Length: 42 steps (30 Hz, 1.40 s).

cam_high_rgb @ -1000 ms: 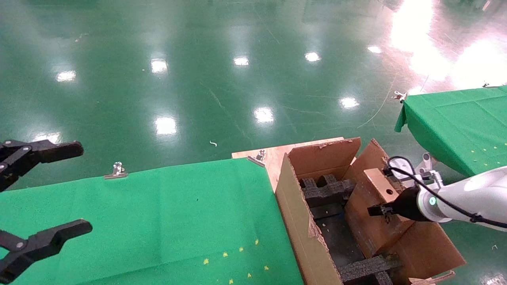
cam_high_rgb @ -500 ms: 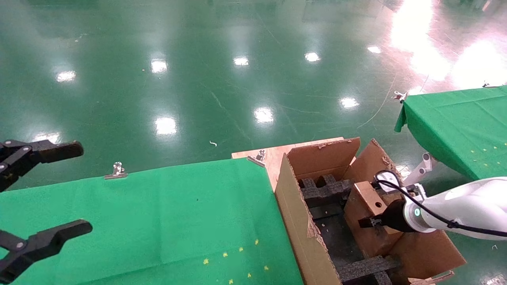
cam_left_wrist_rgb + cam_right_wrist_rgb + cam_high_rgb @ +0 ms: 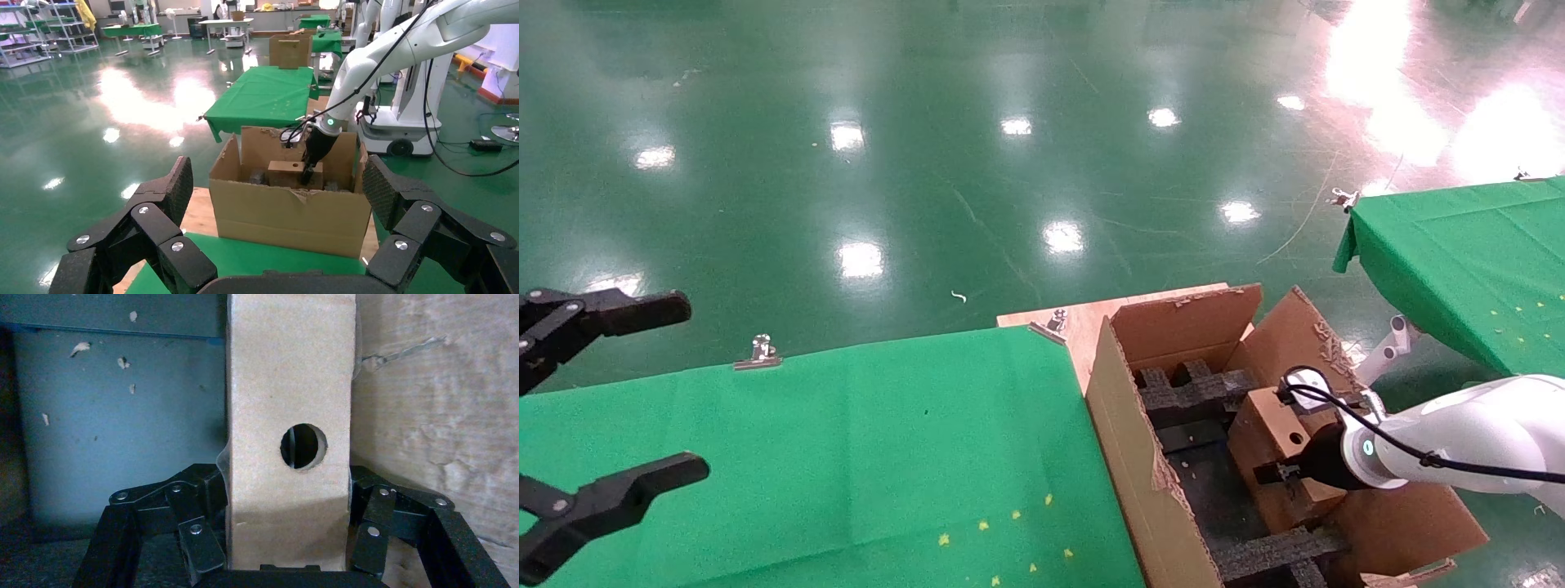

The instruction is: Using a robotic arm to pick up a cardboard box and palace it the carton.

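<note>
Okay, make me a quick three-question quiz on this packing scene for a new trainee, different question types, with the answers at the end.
1. True or false: the right gripper is shut on the cardboard box.
2. Multiple choice: where is the cardboard box? A) on the green cloth; B) inside the carton, against its right wall; C) on the floor.
3. Fill in: the left gripper hangs open over the green ____.

Key: 1 true; 2 B; 3 cloth.
</note>
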Each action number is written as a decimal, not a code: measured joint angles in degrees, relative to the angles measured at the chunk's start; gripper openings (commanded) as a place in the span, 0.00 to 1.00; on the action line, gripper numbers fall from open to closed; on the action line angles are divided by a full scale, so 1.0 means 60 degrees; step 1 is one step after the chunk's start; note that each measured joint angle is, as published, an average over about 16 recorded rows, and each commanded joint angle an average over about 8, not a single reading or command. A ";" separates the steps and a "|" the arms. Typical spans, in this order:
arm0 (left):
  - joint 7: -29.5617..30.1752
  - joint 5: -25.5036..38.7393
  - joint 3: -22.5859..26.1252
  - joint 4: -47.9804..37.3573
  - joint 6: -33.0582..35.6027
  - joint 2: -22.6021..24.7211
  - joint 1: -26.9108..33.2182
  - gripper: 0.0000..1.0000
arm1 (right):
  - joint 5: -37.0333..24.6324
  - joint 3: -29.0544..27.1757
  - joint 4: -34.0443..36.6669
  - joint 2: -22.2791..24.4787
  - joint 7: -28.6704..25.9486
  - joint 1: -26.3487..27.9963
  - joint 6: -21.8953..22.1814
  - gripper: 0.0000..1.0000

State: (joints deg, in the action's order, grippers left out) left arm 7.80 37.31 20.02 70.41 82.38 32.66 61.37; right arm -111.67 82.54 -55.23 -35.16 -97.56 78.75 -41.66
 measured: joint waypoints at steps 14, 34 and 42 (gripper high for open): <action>0.0000 -0.0002 -0.0001 -0.0001 -0.0001 0.0000 -0.0001 1.00 | 0.0098 -0.0003 0.0073 -0.0040 0.0106 -0.0007 -0.0012 1.00; 0.0000 -0.0003 -0.0001 -0.0002 -0.0001 -0.0001 -0.0001 1.00 | -0.0352 -0.0128 -0.0411 0.0160 -0.0094 0.0528 -0.0112 1.00; 0.0000 -0.0003 0.0000 -0.0002 -0.0001 -0.0001 -0.0001 1.00 | -0.0286 -0.0571 -0.1508 0.0532 0.0037 0.1472 -0.0128 1.00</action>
State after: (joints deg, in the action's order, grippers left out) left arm 7.80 37.30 20.02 70.40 82.38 32.66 61.36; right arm -113.39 79.11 -64.28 -31.97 -97.34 87.58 -42.43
